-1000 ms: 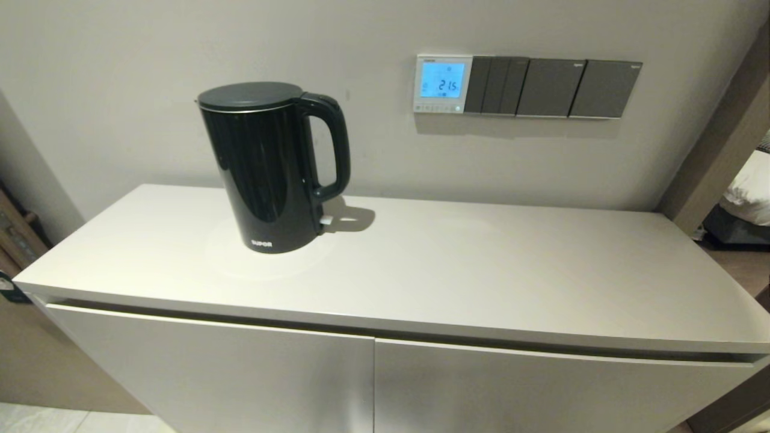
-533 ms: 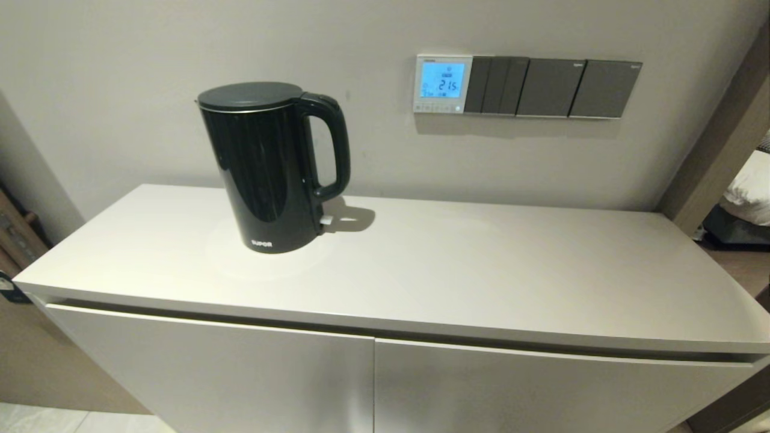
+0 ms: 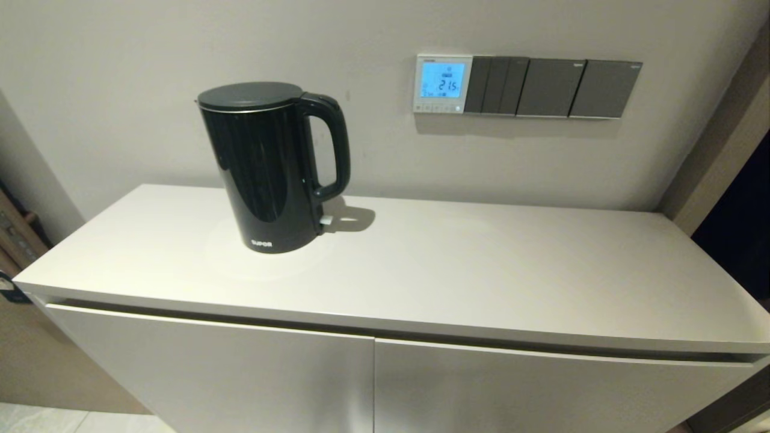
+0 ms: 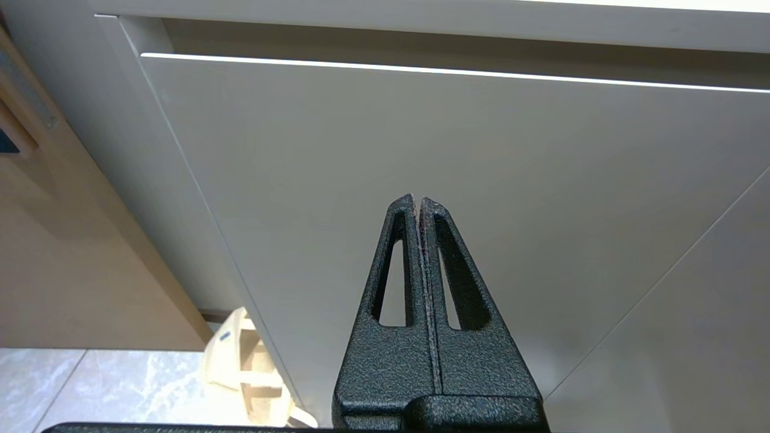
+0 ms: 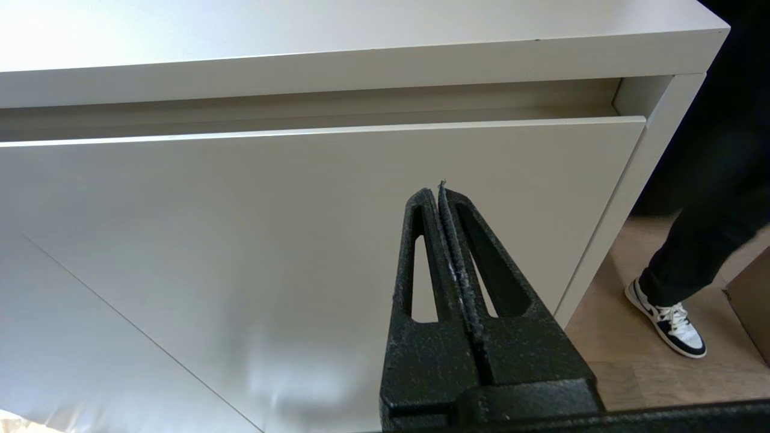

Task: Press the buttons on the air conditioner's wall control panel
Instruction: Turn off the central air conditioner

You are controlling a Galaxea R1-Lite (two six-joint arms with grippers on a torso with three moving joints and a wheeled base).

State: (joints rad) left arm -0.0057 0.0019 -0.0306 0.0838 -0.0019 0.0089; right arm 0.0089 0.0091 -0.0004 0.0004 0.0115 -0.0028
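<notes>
Wrist views show both arms parked low in front of the cabinet, below the level of its top. From the left wrist, the left claw [image 4: 419, 201] has its two black fingers pressed flat together with nothing between them, pointing at the pale cabinet door [image 4: 385, 156]; a cream bag [image 4: 249, 367] lies on the tiled floor by the cabinet's side. From the right wrist, the right claw [image 5: 439, 191] is likewise closed tight on nothing, aimed at the other door [image 5: 271, 210] near the cabinet's corner. Beyond that corner a person's dark trouser leg and black-and-white sneaker [image 5: 668, 316] stand on the wooden floor.

Neither arm appears in the head view. Nearest there are the two door fronts, then the white worktop [image 3: 481, 270]. A black electric kettle [image 3: 264, 165] stands upright toward the worktop's back left, handle turned to the right, its shadow falling on the surface beside it.

Farthest back, on the wall above the worktop and to the right of the kettle, is the air conditioner's wall control panel [image 3: 442, 83], its square screen lit blue with digits. The buttons [image 3: 441, 109] run in a small pale row along its lower edge. Dark grey switch plates [image 3: 553, 88] adjoin the panel's right side in a line.
</notes>
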